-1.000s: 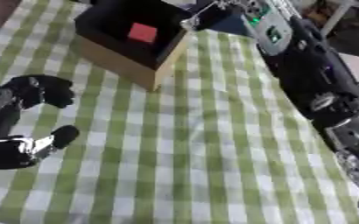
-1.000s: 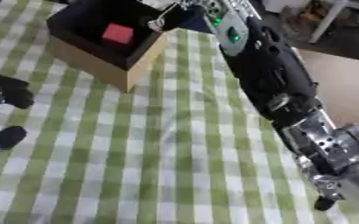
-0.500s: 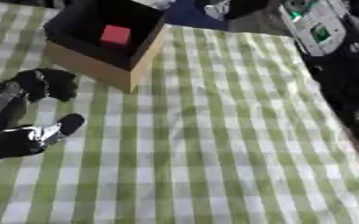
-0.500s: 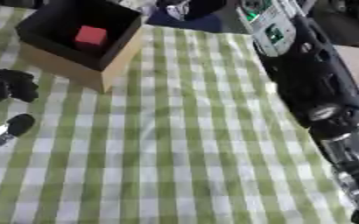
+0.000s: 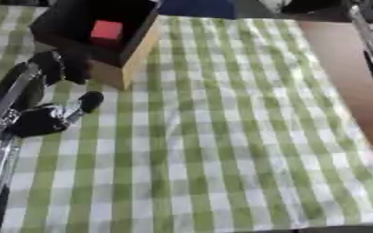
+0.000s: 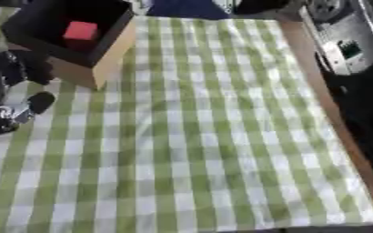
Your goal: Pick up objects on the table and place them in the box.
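Since the red block [image 5: 106, 30] already lies inside the box [image 5: 134, 54] at the far left corner of the desk [image 5: 221, 136], and no other loose thing shows on the green checked cloth [image 6: 205, 136], the placing step looks finished for this object. The left robot hand [image 5: 50, 116] hovers near the left edge, just in front of the box, its fingers relaxed and apart, holding nothing (one dark fingertip points toward the box wall). The right arm [image 6: 349, 50] shows along the right edge, but its robot hand lies outside both views, so I cannot tell how it stands. My judgement is that the next move calls for finding another object, if any remains beyond what is seen, or bringing the arm home. Open room is generous: the middle and near part of the cloth are free, while bare wood runs along the right edge. The box sits close to the left hand, so any sweep there risks nudging it.
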Controlling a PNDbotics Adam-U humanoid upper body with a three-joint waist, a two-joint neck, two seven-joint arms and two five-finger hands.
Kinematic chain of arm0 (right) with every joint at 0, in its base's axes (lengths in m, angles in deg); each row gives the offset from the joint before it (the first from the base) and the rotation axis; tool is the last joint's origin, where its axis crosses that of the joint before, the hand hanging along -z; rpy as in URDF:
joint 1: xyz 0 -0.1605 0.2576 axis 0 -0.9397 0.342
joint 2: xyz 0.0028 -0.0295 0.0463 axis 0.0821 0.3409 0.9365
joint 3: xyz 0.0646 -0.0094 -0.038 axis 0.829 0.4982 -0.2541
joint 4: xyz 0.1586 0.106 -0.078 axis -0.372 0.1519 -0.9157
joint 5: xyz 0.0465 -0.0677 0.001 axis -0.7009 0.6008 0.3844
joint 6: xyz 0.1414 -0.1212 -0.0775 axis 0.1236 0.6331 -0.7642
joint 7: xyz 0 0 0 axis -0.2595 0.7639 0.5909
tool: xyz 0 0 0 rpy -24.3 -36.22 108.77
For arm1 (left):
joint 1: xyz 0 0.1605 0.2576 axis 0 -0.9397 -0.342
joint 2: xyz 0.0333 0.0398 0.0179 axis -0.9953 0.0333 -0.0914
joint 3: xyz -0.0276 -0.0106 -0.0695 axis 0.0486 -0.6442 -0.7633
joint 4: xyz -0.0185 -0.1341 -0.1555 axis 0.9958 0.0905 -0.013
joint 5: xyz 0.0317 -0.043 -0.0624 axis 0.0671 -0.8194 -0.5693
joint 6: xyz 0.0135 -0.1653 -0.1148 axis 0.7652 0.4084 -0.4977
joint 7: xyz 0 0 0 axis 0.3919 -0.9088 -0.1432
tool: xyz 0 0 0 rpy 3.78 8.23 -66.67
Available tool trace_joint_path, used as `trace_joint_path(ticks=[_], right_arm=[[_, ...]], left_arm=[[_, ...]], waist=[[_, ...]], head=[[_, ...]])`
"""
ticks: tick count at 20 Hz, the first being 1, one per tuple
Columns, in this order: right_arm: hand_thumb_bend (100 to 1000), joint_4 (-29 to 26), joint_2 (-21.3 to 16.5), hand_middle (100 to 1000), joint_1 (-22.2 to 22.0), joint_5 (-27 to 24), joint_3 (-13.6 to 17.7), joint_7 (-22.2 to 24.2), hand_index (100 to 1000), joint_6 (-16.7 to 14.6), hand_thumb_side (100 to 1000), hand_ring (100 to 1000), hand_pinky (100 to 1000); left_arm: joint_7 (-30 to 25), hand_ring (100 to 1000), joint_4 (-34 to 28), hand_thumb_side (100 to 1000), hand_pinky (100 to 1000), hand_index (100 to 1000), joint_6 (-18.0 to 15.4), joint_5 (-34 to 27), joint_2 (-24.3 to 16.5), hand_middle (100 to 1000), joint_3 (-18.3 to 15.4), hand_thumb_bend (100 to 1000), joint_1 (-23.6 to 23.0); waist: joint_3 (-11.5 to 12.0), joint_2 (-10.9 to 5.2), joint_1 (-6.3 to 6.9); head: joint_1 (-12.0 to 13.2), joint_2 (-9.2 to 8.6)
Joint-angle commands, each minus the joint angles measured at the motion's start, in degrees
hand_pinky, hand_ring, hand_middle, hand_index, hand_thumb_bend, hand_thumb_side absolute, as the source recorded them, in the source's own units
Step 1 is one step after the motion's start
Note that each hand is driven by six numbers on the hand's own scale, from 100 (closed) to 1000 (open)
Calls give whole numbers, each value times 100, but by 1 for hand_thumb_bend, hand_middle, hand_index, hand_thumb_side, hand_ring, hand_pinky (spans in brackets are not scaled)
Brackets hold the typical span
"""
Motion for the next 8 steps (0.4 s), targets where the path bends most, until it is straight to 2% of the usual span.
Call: trace_joint_path(ticks=[1,8], right_arm=[[209,-571,-62,720,-243,-330,161,-199,878,115,100,741,784],[125,-1584,27,713,-1350,-1007,379,-111,875,545,100,739,789]], left_arm=[[168,667,-57,474,681,784,15,28,-137,645,-110,569,29],[395,665,-42,468,678,783,41,27,-157,642,-208,570,-43]], waist=[[-31,-129,36],[-105,-162,54]], head=[[118,58],[312,71]])
